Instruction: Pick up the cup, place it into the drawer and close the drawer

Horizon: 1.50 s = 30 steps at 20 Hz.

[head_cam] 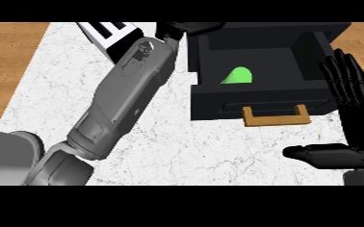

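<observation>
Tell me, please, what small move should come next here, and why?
Probably push the drawer shut. The green cup already lies inside it on its side, and the drawer stands pulled out, its tan handle facing the robot. The right hand, open, is beside the drawer; the left hand is at its back corner.

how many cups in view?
1. A green cup lies on its side inside the open drawer, towards the front left of its floor. No other shows on the counter, though the left forearm could hide one.
</observation>
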Tool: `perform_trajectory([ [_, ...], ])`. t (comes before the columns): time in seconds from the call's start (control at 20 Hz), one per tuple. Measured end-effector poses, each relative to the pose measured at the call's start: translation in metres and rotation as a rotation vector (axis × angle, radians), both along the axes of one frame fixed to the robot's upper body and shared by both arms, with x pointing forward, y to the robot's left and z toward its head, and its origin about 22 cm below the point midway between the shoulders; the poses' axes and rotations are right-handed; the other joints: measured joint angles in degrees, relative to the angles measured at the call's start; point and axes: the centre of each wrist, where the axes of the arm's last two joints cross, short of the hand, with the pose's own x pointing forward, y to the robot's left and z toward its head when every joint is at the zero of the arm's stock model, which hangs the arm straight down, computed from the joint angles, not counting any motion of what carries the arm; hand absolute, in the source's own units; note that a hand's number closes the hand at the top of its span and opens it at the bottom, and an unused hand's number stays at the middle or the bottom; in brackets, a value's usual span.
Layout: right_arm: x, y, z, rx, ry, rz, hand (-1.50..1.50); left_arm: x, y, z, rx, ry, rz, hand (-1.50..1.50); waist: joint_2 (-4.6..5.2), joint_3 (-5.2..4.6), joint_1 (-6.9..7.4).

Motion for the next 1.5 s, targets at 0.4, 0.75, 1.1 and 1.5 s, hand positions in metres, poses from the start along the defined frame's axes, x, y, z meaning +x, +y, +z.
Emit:
perform_trajectory([
  [0.4, 0.002, -0.006, 0.0, 0.001, -0.005, 0.016, -1.5, -0.004, -0.016, -0.013, 0.08, 0.038, 0.014, 1.5, 0.11, 0.03, -1.1],
  [0.75, 0.011, -0.004, 0.004, 0.001, -0.011, 0.024, -1.5, -0.007, -0.02, -0.032, 0.221, 0.081, 0.032, -1.5, 0.43, 0.04, -1.96],
  [1.1, 0.009, -0.004, 0.006, 0.002, -0.016, 0.041, -1.5, -0.016, -0.028, -0.048, 0.348, 0.105, 0.058, -1.5, 0.55, 0.05, -2.92],
  [1.5, 0.011, -0.003, 0.006, 0.083, -0.022, 0.124, -1.5, -0.022, -0.035, -0.045, 0.294, 0.034, 0.078, -1.5, 0.58, 0.04, -2.57],
])
